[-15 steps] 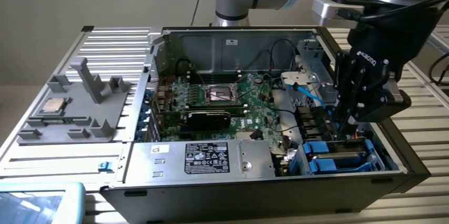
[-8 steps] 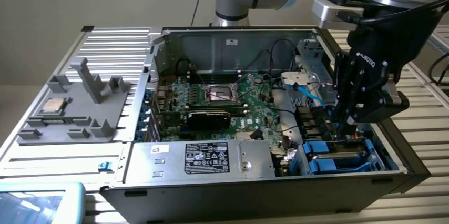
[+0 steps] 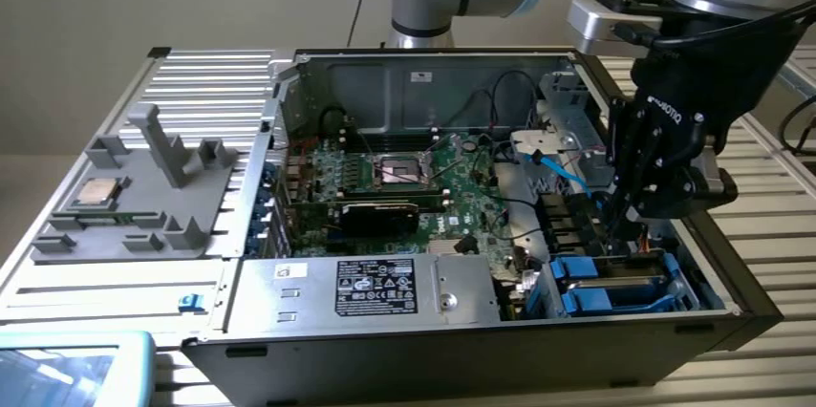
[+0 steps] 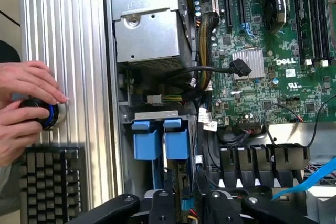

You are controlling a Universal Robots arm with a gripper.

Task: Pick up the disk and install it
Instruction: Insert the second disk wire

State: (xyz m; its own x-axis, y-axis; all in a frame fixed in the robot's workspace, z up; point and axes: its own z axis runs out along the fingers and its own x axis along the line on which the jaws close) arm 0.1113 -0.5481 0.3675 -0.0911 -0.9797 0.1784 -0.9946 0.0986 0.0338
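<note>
While in bay (image 3: 590, 300), disk (image 3: 628, 273) beneath gripper (image 3: 626, 246).

Exterior view: elevated, oblique, over the open computer case (image 3: 484, 326); wrist view: close, straight down; both share the blue drive bay (image 3: 610, 290) (image 4: 160, 140).

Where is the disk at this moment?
The disk sits in the blue bay at the computer case's front corner, on the exterior view's right, directly below the tool.
</note>
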